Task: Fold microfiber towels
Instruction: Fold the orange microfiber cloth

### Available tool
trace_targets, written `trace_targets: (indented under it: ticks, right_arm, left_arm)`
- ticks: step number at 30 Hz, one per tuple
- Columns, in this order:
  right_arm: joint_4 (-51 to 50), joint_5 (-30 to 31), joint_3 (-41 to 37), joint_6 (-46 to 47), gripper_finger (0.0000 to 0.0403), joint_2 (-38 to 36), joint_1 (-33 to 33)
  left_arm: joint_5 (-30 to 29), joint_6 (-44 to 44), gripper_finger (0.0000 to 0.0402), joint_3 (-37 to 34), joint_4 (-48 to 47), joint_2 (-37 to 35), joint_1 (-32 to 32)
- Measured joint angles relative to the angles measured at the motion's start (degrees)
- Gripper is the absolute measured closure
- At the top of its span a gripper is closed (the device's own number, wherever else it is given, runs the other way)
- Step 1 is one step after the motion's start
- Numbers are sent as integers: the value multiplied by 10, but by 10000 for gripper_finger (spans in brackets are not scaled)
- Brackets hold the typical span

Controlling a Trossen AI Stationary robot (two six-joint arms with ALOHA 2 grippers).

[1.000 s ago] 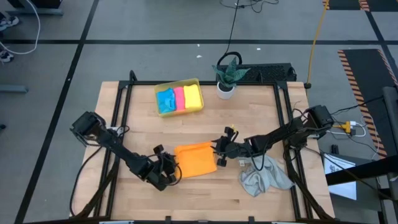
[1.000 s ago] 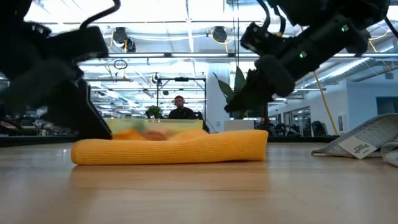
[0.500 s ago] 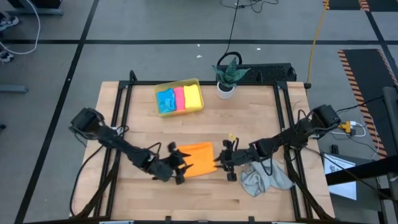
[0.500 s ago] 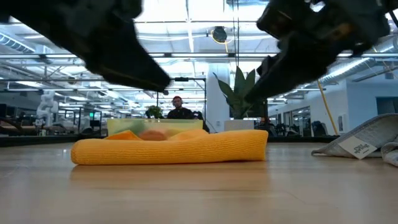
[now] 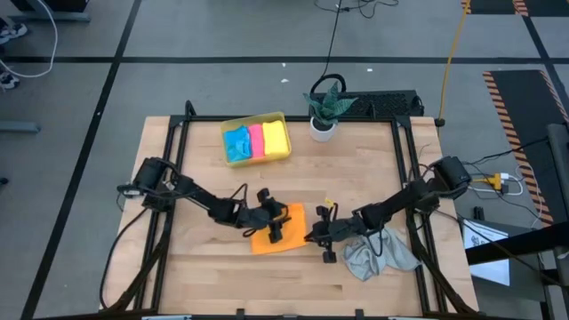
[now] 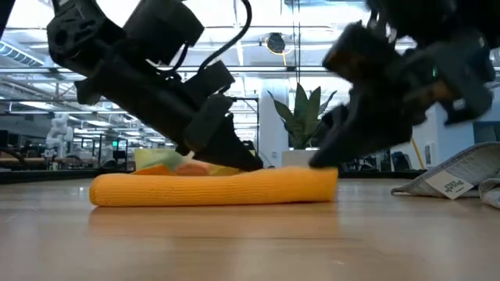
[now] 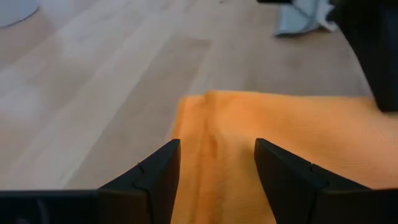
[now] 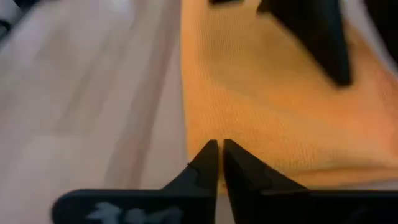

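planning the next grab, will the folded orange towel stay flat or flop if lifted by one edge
The orange towel would probably flop: its folded edges look rounded and soft. It likely weighs little, being thin cloth. The open left pincer over it may drag it if pushed sideways.

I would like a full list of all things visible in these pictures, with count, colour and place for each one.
orange towel: one, orange, folded, table middle, between the grippers
grey towel: one, light grey, crumpled, right of the orange one
tray: one, translucent yellow, far side of table
folded towels in the tray: three, blue, pink, yellow, side by side
potted plant: one, green in a white pot, far edge
table: one, light wood
person: one, far in the room behind
left gripper: open, over the orange towel
right gripper: shut, at the orange towel's right edge
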Motion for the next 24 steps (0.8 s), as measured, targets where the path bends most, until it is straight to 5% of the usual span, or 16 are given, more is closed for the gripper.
trace_targets:
  ticks: [8, 16, 24]
  right_arm:
    - [-26, -29, 1, 0, 397, 33, 12]
    - [-31, -29, -1, -34, 402, -9, 29]
    - [-21, 103, -1, 39, 401, -27, 17]
  left_arm:
    - [-23, -31, 192, 1, -61, -1, 7]
    - [-70, -17, 192, 0, -66, -47, -17]
    - [-82, 10, 192, 0, -88, -112, -54]
